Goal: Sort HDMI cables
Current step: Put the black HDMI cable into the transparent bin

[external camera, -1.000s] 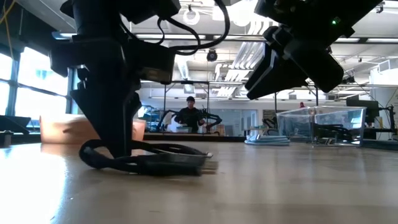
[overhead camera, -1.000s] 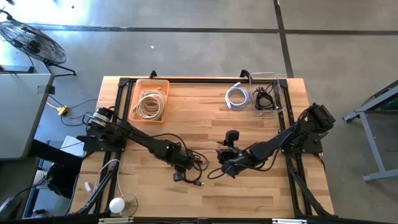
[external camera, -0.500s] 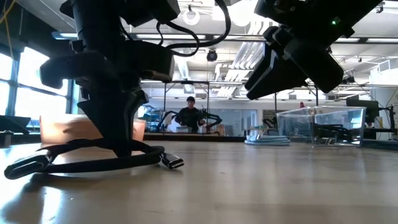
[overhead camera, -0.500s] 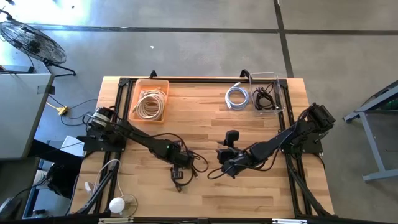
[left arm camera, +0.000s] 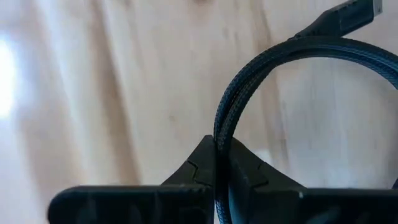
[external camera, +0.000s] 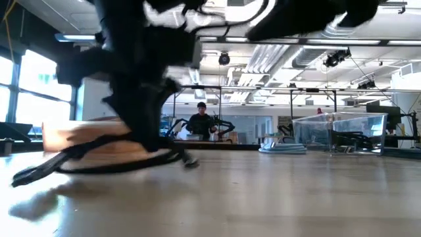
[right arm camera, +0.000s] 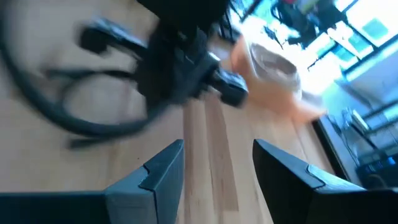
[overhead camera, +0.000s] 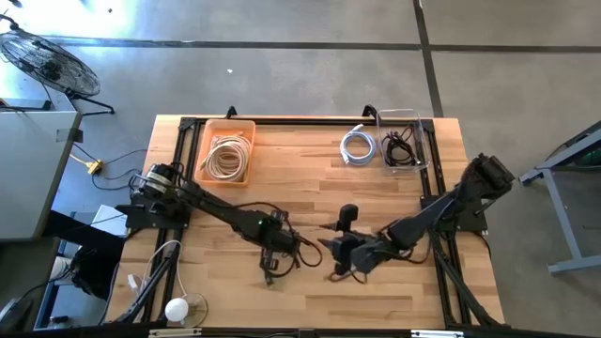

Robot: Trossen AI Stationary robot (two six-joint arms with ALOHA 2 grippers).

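Note:
My left gripper [overhead camera: 278, 246] is shut on a thin black HDMI cable [overhead camera: 287, 259] near the table's front middle. The cable's loops hang below it in the low view [external camera: 99, 155]. My right gripper [overhead camera: 333, 258] is open and empty just right of that cable, pointing at it. Its wrist view shows the cable [right arm camera: 74, 118] and my left gripper ahead. Cream-beige cables [overhead camera: 225, 158] lie in an orange bin. A silvery-white cable [overhead camera: 358, 145] lies on the table beside a clear bin holding black cables [overhead camera: 401, 148]. My left gripper pinches two strands of the braided black cable's loop [left arm camera: 219, 155] between its two fingers. The fingers point down from above and lie across the strands. The cable curves away from the fingers, with a plug end [left arm camera: 354, 12] beyond. It hangs in slack loops below the gripper, lifted off the table.
The orange bin [overhead camera: 208, 141] stands at the far left and the clear bin [overhead camera: 420, 141] at the far right. A black frame runs along the table's edges. Bare wood lies in the table's far middle. A person [external camera: 200, 122] sits far behind the table.
My left gripper has risen with the black cable. The cable lay flat on the table a second ago and now hangs lifted, its loops swung toward the table's left. My right gripper has moved toward the near edge and closer to the cable.

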